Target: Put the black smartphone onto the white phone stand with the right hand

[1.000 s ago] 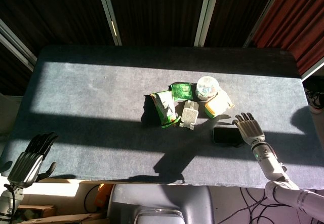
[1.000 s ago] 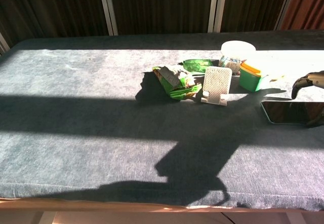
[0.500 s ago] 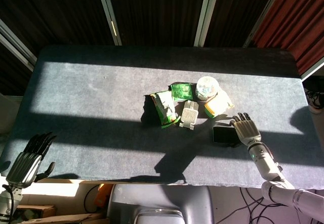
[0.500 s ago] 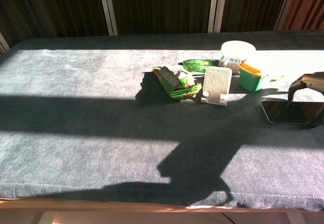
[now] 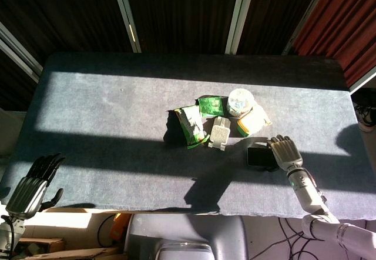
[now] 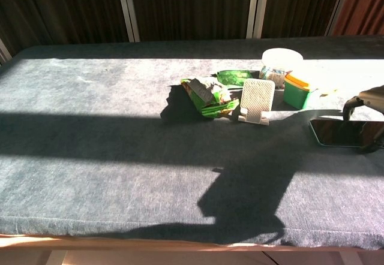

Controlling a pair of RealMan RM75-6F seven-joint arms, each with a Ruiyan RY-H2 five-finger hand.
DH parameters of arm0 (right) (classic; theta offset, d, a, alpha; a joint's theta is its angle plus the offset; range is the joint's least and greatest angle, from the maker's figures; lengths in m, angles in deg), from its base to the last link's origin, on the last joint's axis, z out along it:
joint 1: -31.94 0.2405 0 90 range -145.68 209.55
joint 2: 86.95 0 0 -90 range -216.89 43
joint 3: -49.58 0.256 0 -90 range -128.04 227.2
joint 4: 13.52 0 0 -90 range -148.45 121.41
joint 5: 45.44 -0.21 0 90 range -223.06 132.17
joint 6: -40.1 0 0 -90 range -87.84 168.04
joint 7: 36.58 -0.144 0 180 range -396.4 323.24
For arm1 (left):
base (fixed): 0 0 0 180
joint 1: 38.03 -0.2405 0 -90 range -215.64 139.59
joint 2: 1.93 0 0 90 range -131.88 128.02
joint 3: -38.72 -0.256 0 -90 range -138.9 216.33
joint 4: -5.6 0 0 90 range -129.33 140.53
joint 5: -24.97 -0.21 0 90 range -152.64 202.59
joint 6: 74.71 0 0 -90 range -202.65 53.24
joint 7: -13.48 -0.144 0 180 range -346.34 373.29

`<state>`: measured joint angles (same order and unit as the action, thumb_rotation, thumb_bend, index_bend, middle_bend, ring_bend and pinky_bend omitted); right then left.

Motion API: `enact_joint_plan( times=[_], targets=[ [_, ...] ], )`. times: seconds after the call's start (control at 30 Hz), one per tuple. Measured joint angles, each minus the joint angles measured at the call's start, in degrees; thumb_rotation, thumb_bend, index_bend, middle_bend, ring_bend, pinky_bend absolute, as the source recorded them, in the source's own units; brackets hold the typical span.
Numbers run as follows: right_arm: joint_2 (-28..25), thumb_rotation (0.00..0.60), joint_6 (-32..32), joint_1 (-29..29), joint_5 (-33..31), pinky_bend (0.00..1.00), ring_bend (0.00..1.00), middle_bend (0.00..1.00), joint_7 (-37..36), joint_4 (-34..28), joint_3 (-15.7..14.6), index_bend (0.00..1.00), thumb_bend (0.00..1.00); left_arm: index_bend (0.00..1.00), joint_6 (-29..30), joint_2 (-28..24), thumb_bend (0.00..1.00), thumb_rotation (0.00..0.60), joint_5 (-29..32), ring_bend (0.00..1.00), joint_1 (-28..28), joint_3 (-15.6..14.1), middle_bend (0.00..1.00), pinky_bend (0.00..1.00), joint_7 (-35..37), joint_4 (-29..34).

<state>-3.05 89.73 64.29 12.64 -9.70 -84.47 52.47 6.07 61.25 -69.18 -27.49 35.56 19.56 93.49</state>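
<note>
The black smartphone (image 5: 258, 156) (image 6: 338, 133) lies flat on the dark table cloth, right of the white phone stand (image 5: 220, 133) (image 6: 257, 100), which stands upright and bare. My right hand (image 5: 284, 152) (image 6: 367, 99) arches over the phone's right end with its fingers close together. In the chest view one fingertip comes down at the phone's far edge and a dark part sits at its near edge. Whether they press the phone is unclear. My left hand (image 5: 32, 183) hangs at the table's near left corner, fingers loosely spread, holding nothing.
Behind and beside the stand lie a green snack bag (image 5: 192, 126) (image 6: 206, 96), a small green packet (image 5: 211, 105), a clear lidded tub (image 5: 241, 100) (image 6: 281, 64) and a green-and-orange box (image 5: 252, 120) (image 6: 298, 91). The table's front edge (image 6: 180, 236) runs close below.
My right hand has slid left and now covers the phone's right end instead of lying beside it. The phone and stand have stayed put. The left hand has barely moved.
</note>
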Motion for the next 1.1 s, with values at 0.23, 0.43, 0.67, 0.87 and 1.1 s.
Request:
enact_joint_plan(
  times=[0.23, 0.43, 0.67, 0.87, 1.1],
  targets=[
    [1.1, 0.600, 3.2, -0.7, 1.4, 0.41, 0.33, 0.50, 2.1, 0.6, -0.6, 0.84, 0.27, 0.00, 0.1, 0.0, 0.40, 0.600, -0.1, 0.00, 0.0, 0.0, 0.00, 0.00, 0.1, 0.0],
    [1.7, 0.600, 5.3, -1.3, 2.3, 0.43, 0.37, 0.56, 4.3, 0.7, -1.0, 0.90, 0.29, 0.00, 0.2, 0.0, 0.40, 0.600, -0.2, 0.00, 0.0, 0.0, 0.00, 0.00, 0.3, -0.1],
    [3.1, 0.600, 7.4, -1.7, 2.7, 0.45, 0.40, 0.59, 8.3, 1.9, -1.3, 0.92, 0.30, 0.00, 0.9, -0.2, 0.40, 0.600, -0.5, 0.00, -0.2, 0.0, 0.00, 0.00, 1.1, -0.3],
    [4.6, 0.600, 8.8, -2.0, 2.9, 0.45, 0.41, 0.59, 10.8, 3.6, -1.1, 0.92, 0.30, 0.00, 1.3, -0.3, 0.40, 0.600, -0.7, 0.00, -0.4, -0.1, 0.00, 0.00, 1.4, -0.4],
    [5.0, 0.600, 10.9, -2.3, 4.5, 0.45, 0.41, 0.59, 12.7, 4.8, -0.9, 0.92, 0.30, 0.00, 1.8, -0.4, 0.40, 0.600, -0.9, 0.00, -0.6, -0.1, 0.00, 0.00, 1.7, -0.6]
  ],
)
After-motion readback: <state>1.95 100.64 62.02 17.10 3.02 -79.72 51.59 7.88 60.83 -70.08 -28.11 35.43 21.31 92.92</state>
